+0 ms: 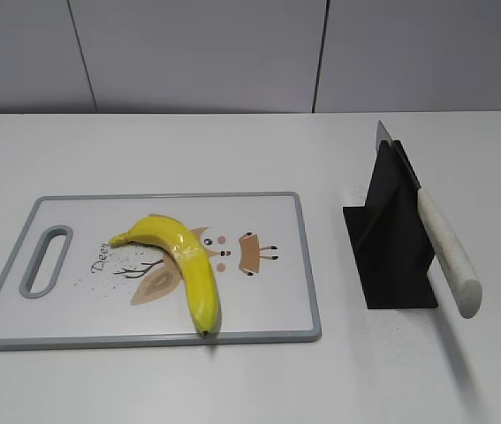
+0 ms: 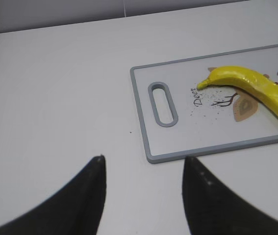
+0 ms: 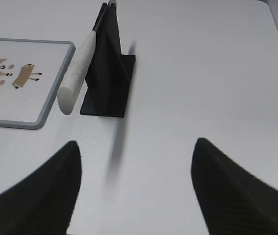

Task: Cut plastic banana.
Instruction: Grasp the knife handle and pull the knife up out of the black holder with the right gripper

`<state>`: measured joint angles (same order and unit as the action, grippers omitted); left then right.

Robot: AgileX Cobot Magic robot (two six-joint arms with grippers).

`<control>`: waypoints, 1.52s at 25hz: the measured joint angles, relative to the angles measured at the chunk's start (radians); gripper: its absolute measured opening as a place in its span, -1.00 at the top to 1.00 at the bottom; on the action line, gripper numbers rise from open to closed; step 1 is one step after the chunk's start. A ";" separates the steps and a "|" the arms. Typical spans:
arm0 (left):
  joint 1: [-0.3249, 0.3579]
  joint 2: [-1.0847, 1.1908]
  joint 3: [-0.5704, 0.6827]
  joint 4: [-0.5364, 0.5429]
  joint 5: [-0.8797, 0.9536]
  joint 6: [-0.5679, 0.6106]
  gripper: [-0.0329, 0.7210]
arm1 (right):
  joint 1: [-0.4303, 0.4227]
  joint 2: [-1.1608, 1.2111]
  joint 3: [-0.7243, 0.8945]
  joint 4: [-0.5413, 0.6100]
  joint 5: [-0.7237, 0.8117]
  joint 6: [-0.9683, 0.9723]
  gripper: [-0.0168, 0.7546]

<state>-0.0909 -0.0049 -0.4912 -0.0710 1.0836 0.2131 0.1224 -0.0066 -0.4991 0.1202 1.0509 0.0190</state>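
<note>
The plastic banana (image 1: 184, 264) lies whole on the cutting board (image 1: 268, 300), its dark tip near the board's front edge — no cut is visible. The knife (image 1: 444, 252) rests in its black stand (image 1: 391, 256) to the right of the board, handle angled toward the camera. The left gripper (image 2: 143, 196) hangs above the bare table near the board's handle end, fingers spread and empty. The right gripper (image 3: 136, 191) hangs short of the stand — also spread, holding nothing. Judged status: task not started; knife pickup, banana bracing and the cut remain.
</note>
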 joint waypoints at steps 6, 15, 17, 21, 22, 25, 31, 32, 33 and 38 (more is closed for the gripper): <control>0.000 0.000 0.000 0.000 0.000 0.000 -0.39 | 0.000 0.000 0.000 0.000 0.000 0.000 -0.49; 0.000 0.000 0.000 0.001 0.000 0.000 -0.39 | 0.000 0.000 0.000 0.000 0.000 0.000 -0.49; 0.000 0.000 0.000 0.001 0.000 0.000 -0.39 | 0.000 0.000 0.000 0.000 0.000 0.000 -0.49; 0.000 0.000 0.000 0.001 0.000 0.000 -0.38 | 0.000 0.000 0.000 0.000 0.000 0.000 -0.49; 0.000 0.000 0.000 0.001 0.000 0.000 -0.38 | 0.000 0.000 0.000 0.000 0.000 0.000 -0.49; 0.000 0.000 0.000 0.001 0.000 0.000 -0.38 | 0.000 0.000 0.000 0.000 0.000 0.000 -0.49; 0.000 0.000 0.000 0.002 0.000 0.000 -0.38 | 0.000 0.000 0.000 -0.010 0.000 0.000 -0.42; 0.000 0.000 0.000 0.002 0.000 0.000 -0.38 | 0.000 0.000 0.000 -0.011 0.000 0.000 -0.40; 0.000 0.000 0.000 0.003 0.000 0.000 -0.38 | 0.000 0.000 0.000 -0.013 0.000 0.000 -0.38; 0.000 0.000 0.000 0.003 0.000 0.000 -0.38 | 0.000 0.107 -0.041 -0.008 0.003 0.000 -0.25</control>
<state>-0.0909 -0.0049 -0.4912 -0.0680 1.0836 0.2131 0.1224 0.1005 -0.5404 0.1123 1.0541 0.0190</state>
